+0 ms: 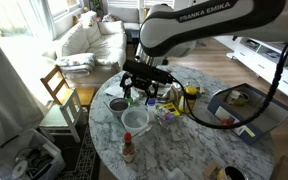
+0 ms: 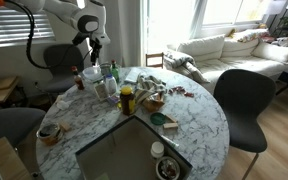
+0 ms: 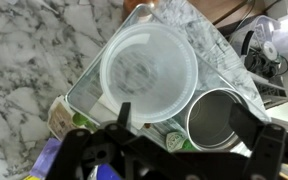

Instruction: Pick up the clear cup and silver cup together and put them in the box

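The clear cup (image 3: 149,68) is wide and whitish and stands upright on the marble table. The silver cup (image 3: 216,117) stands close beside it, its dark inside showing. My gripper (image 3: 184,122) is open and empty above them. One finger hangs over the clear cup's near rim, the other just past the silver cup's outer side. In an exterior view the gripper (image 1: 144,90) hovers over the clear cup (image 1: 136,119) and the silver cup (image 1: 119,104). The grey box (image 1: 246,112) lies across the table; it also shows in the foreground of an exterior view (image 2: 104,155).
A dark jar with a yellow lid (image 2: 127,98), a red-capped bottle (image 1: 128,148) and loose clutter (image 1: 169,100) stand near the cups. A small bowl (image 2: 49,131) sits by the table edge. Chairs (image 1: 59,88) ring the table.
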`<action>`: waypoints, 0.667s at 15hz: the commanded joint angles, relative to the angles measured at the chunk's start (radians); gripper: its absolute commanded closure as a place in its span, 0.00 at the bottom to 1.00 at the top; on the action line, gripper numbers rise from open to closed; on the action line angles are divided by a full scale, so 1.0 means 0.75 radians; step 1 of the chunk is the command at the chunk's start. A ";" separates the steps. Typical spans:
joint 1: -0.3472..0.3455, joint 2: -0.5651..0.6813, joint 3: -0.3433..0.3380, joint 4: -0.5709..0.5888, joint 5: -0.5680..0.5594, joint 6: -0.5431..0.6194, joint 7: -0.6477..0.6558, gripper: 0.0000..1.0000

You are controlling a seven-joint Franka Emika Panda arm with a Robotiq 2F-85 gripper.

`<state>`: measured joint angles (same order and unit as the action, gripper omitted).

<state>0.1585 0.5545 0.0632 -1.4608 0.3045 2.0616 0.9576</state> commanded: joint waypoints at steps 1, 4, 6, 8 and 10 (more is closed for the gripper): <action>0.029 0.136 -0.023 0.142 0.025 -0.018 0.247 0.00; 0.033 0.207 -0.010 0.199 0.023 -0.002 0.363 0.00; 0.038 0.245 -0.006 0.234 0.018 0.023 0.414 0.00; 0.056 0.278 -0.023 0.263 -0.014 0.042 0.476 0.04; 0.065 0.306 -0.030 0.284 -0.030 0.061 0.523 0.05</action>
<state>0.1850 0.7347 0.0603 -1.3009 0.3009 2.0880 1.2840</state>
